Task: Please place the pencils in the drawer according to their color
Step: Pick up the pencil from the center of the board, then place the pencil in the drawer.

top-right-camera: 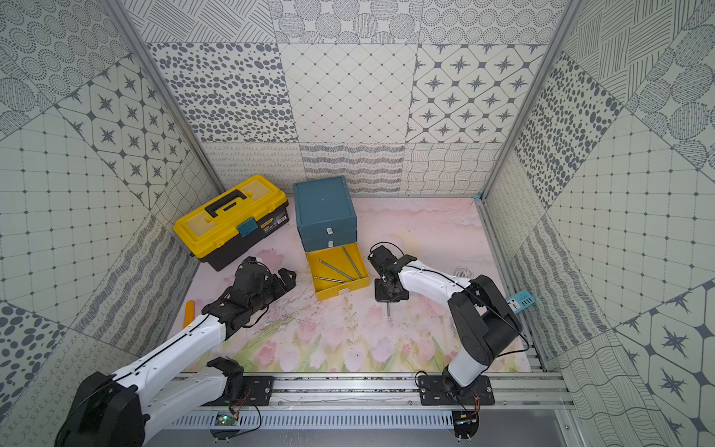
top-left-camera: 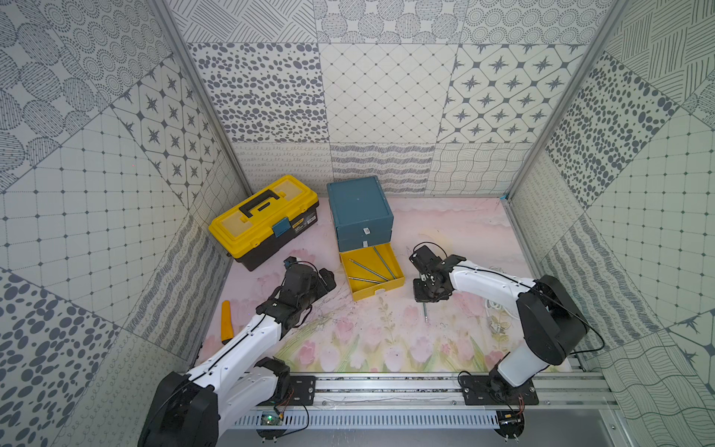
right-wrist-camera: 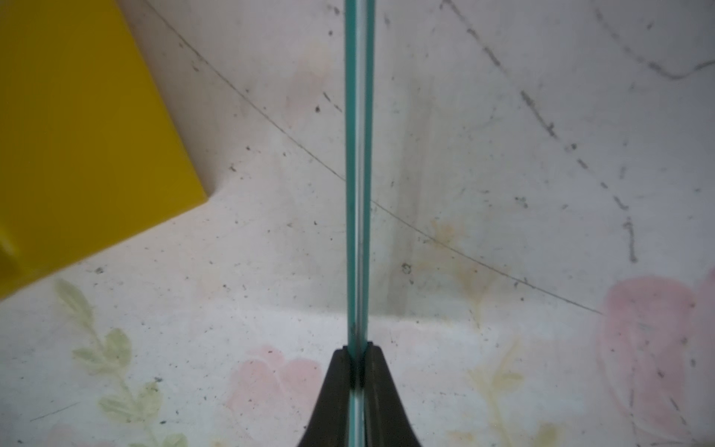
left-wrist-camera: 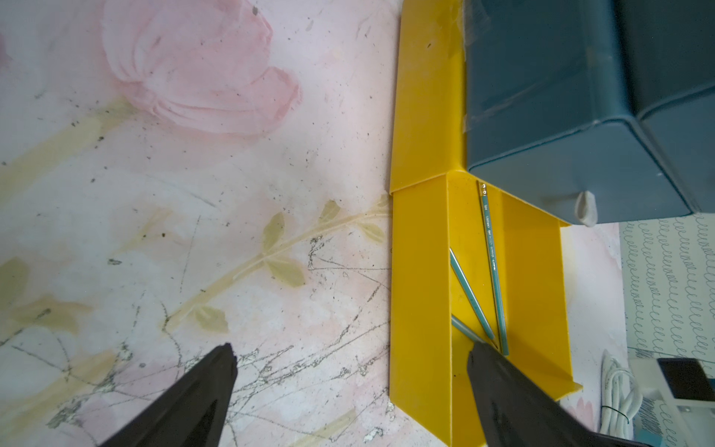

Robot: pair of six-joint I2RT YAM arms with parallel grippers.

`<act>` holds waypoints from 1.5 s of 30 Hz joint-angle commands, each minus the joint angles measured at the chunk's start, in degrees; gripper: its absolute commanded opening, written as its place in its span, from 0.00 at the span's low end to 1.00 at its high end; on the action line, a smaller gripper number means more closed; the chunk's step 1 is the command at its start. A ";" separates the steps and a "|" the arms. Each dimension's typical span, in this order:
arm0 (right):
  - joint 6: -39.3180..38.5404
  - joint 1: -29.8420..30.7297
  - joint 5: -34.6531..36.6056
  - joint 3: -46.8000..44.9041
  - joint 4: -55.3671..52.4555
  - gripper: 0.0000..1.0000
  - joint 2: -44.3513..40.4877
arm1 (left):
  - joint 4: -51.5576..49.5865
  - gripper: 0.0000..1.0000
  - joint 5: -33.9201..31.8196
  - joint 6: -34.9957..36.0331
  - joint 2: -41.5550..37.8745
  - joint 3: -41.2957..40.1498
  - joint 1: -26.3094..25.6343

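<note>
The teal cabinet [top-left-camera: 360, 209] stands upright near the table's [top-left-camera: 456, 232] far edge, its upper two drawers closed. Its yellow bottom drawer [top-left-camera: 361, 296] is pulled out, with three teal-grey pencils [top-left-camera: 369, 266] lying crisscrossed inside. A fourth pencil [right-wrist-camera: 360, 174] is clamped in the right gripper [right-wrist-camera: 359, 350], just beside that drawer.

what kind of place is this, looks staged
Likely a robot lab test cell: patterned panels box in a small flowered tabletop, and the left arm and right arm sit bolted on an aluminium rail.
</note>
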 commanded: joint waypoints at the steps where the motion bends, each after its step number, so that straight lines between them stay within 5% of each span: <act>1: -2.44 -0.34 1.72 0.34 -0.04 0.00 -2.99 | 3.17 0.99 0.83 -0.25 0.36 0.51 0.36; 11: -7.63 -0.56 2.48 3.79 -2.46 0.00 -8.10 | 3.04 0.99 0.91 -0.22 0.19 0.58 0.41; 19: -21.05 0.60 -2.50 10.05 -1.85 0.00 -8.60 | 3.49 0.99 0.94 -0.47 0.22 0.25 0.41; 32: -41.99 8.06 -0.47 24.14 -3.16 0.00 2.41 | 2.53 0.99 0.66 -0.42 -0.92 0.32 0.34; 45: -54.63 11.08 0.09 35.87 -5.10 0.00 14.03 | 1.08 0.99 -0.18 -0.46 -2.43 0.16 0.38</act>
